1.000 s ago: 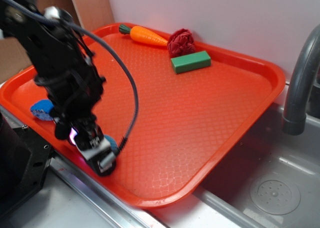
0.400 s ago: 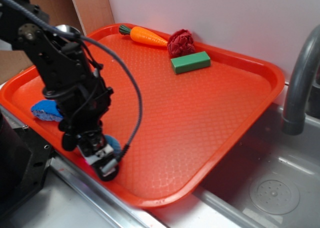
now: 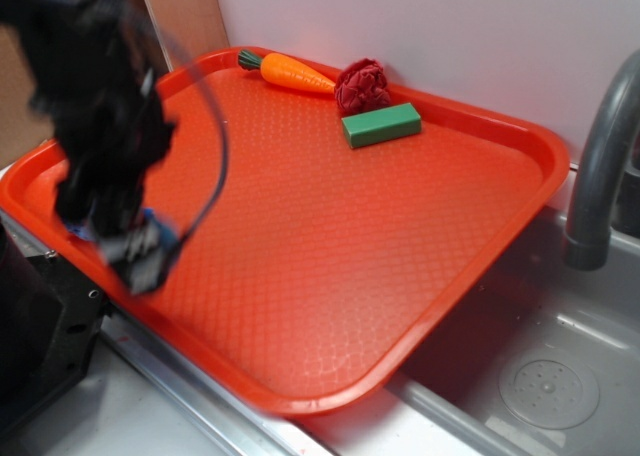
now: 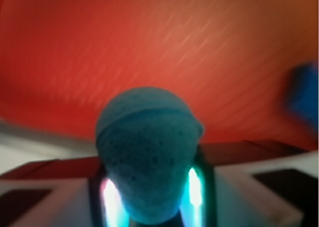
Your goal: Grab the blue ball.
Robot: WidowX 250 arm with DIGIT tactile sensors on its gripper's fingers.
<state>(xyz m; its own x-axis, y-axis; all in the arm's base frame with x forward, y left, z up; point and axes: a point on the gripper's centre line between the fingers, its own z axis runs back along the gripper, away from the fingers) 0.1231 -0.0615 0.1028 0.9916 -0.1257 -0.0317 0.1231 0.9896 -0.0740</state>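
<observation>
Already the blue ball (image 4: 148, 155) sits between the fingers of the gripper (image 4: 149, 199): the wrist view shows its dimpled teal surface and a faint seam band filling the gap, glowing pads pressed against it on both sides. Jaws read as clamped on the ball, not spread. Ball round, so no long axis to speak of; it lies dead centre on the tool's line, projecting forward past the fingertips.

Landmark: the orange tray (image 3: 520, 141). In the exterior view the gripper (image 3: 140, 256) is over the tray's near-left rim, heavily motion-blurred; only a sliver of blue shows at the fingers there, too smeared to say whether ball or something else. The ball is clear of the tray floor; the wrist view shows tray surface behind the ball, streaked.

A blurred blue patch (image 4: 304, 95) sits at the right edge of the wrist view, on the tray, apart from the ball; identity unclear.

Far side of the tray, well apart from the gripper: carrot (image 3: 290, 71) along the back rim, dark red ball (image 3: 362, 86) beside it, green block (image 3: 381, 124) just in front of that. Faucet (image 3: 600, 166) stands off the tray's right edge.

Judgement: grasp looks made; what matters next is that the ball stays centred between the pads, since it protrudes well forward of them.
</observation>
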